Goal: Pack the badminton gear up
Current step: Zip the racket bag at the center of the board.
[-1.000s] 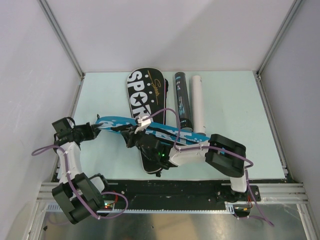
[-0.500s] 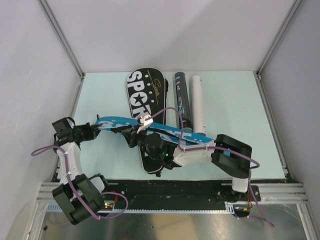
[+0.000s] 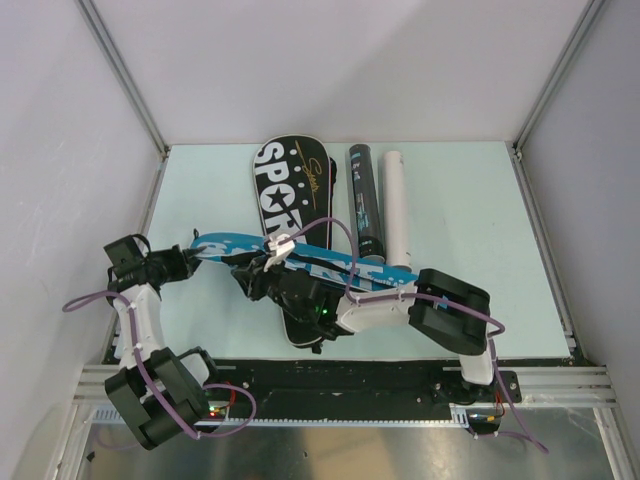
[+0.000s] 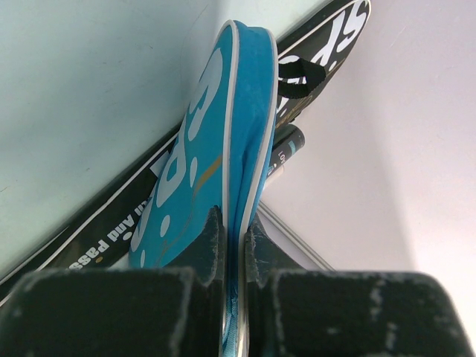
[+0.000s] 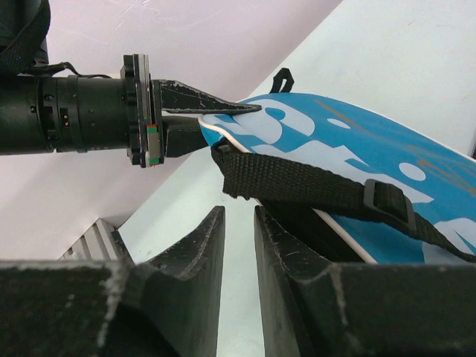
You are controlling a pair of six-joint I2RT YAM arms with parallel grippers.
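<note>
While I look through the left wrist camera, I see the left gripper (image 4: 234, 239) closed tight on the blue cover (image 4: 230, 126); its two fingers (image 4: 210, 249) press the white-piped edge of this cover from both sides, with only the fabric between them; the cover stands on its edge and runs away from the jaws, with big white letters on its face.

Through the right wrist camera, the right gripper (image 5: 239, 223) has its jaws narrow; only a thin slot is between them, the pale table (image 5: 416, 59) shows through it, and nothing is held. A black strap (image 5: 312, 182) of the blue cover, with a plastic buckle, hangs just past the fingertips; I cannot tell if it touches them. In this same view the left gripper pinches the pointed end of the blue cover.

From the top camera, the blue cover crosses slantwise over the black cover (image 3: 290, 180), which lies flat on the table and shows white "SPORT" letters; the right gripper is near the middle of the blue cover, on its side toward the arm bases. On the far side of the blue cover, beside the black cover, a black tube (image 3: 364, 200) and a white tube (image 3: 396, 205) lie parallel and close together; their near ends reach the blue cover.
</note>
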